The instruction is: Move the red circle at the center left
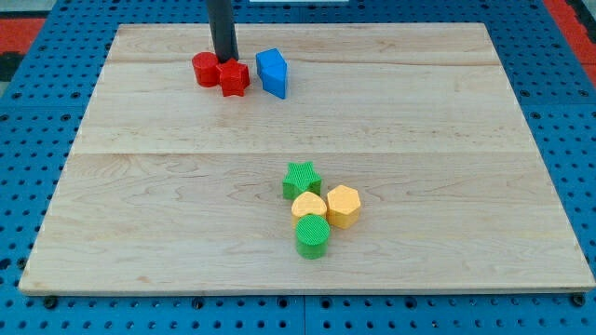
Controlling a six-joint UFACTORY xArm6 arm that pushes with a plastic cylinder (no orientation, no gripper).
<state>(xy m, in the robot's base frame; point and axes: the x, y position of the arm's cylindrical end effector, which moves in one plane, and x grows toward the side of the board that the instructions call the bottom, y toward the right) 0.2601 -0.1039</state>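
Note:
The red circle [205,69] lies near the view's top left of the wooden board [186,186]. A red star [234,77] touches its right side. My tip [224,59] stands just behind the two red blocks, at the seam between them, touching or almost touching both. The rod rises out of the view's top edge.
A blue block [272,73] stands right of the red star, a small gap apart. Below the board's middle sits a cluster: a green star [301,179], a yellow heart [309,206], a yellow hexagon [343,205] and a green cylinder [312,236]. Blue pegboard [37,140] surrounds the board.

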